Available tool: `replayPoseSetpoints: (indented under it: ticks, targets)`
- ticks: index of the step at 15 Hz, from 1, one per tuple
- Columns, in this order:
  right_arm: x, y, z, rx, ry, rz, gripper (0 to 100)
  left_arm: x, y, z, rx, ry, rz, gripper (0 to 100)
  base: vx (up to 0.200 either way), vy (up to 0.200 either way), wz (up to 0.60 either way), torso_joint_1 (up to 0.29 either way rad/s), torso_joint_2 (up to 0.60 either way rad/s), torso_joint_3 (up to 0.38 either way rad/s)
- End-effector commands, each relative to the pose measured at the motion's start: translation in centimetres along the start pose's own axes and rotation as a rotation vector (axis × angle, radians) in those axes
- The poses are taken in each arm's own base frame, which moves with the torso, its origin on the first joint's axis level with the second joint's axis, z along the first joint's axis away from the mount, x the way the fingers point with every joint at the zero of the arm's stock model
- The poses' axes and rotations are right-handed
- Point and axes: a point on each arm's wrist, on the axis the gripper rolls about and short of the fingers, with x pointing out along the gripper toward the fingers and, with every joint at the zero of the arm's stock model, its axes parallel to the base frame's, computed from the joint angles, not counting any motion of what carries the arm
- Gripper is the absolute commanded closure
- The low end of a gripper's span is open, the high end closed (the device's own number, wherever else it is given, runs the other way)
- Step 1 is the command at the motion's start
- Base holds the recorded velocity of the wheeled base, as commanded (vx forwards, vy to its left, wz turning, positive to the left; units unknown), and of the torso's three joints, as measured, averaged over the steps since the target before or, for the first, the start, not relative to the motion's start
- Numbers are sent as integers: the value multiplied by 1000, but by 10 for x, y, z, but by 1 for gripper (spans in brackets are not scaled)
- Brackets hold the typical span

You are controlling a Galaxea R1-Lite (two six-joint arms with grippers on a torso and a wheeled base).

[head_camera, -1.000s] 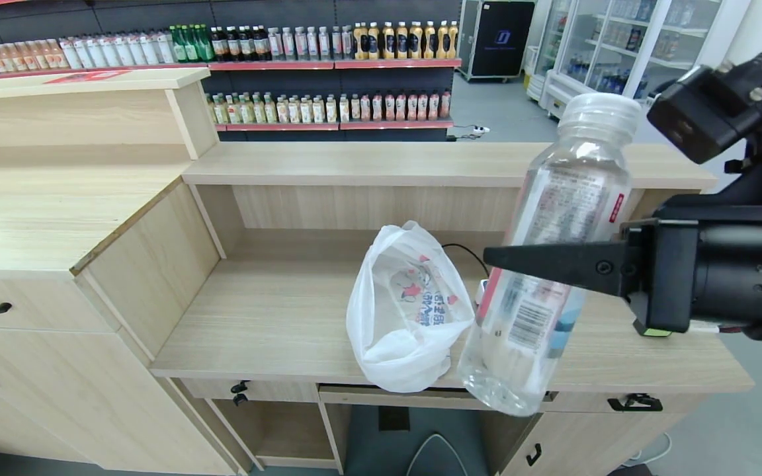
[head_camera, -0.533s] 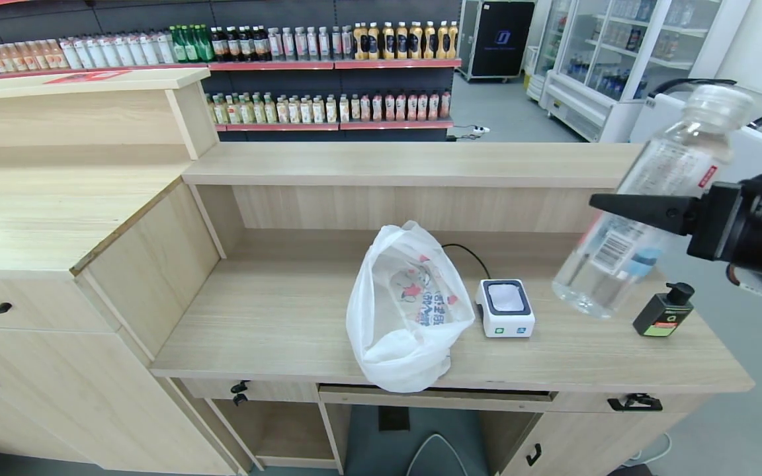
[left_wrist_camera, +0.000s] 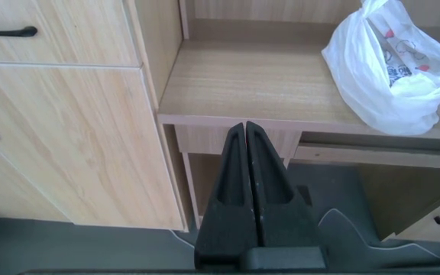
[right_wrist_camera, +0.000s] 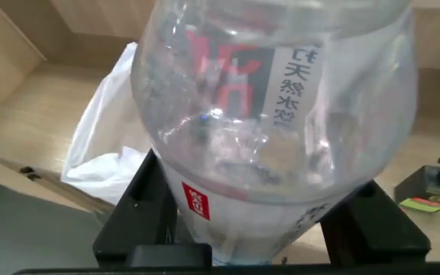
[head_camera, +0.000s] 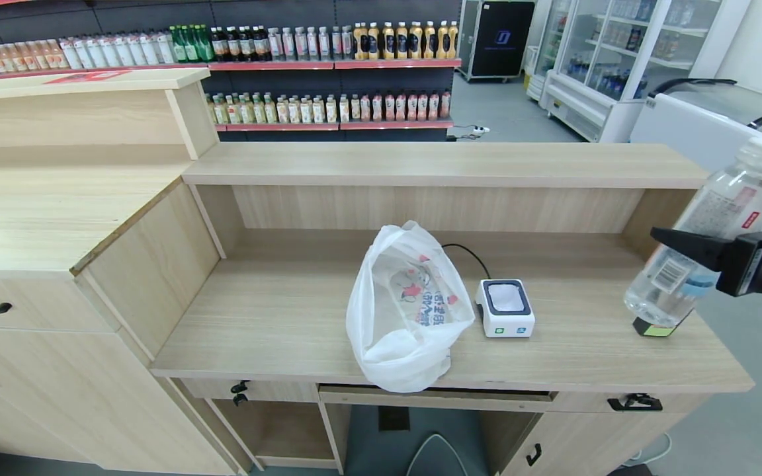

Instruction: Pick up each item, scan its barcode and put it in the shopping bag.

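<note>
Clamping the bottle (head_camera: 725, 198) at mid-body, the right gripper (head_camera: 680, 252) is recorded in the head view; the bottle's long axis is tilted, cap above the jaws, base below, barcode label showing. In the left wrist view, the left gripper (left_wrist_camera: 245, 130) is seen with jaws pressed together. In the right wrist view, the bottle's middle is seated between the jaws and red label characters are noted.

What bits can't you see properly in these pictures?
1. Head view: the black pump bottle is mostly hidden behind the held water bottle.
2. Head view: the folds of the shopping bag hide what is inside.
3. Head view: the water bottle's barcode is too small to read.
</note>
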Motion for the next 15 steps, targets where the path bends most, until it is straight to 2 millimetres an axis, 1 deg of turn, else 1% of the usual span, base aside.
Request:
replayPoseSetpoints:
  ticks: [1,2,3,5,6,10,13,15]
  targets:
    - [7,-15,-20,-120,44,-62,100,0,0,0,0,0,0,100,0,0,0,0,0,0]
    - [11,-31,-27,-190,60,-126,100,0,0,0,0,0,0,100,0,0,0,0,0,0]
    - [14,-43,-32,-211,76,-171,100,0,0,0,0,0,0,100,0,0,0,0,0,0]
    - [15,-49,-36,-207,91,-193,100,0,0,0,0,0,0,100,0,0,0,0,0,0]
    - [14,-58,-35,-224,89,-229,100,0,0,0,0,0,0,100,0,0,0,0,0,0]
    - [6,-69,-41,-293,122,-285,100,0,0,0,0,0,0,100,0,0,0,0,0,0]
    - [5,-72,-40,-302,111,-299,100,0,0,0,0,0,0,100,0,0,0,0,0,0]
    - [7,-73,-41,-330,111,-299,100,0,0,0,0,0,0,100,0,0,600,2,7,5]
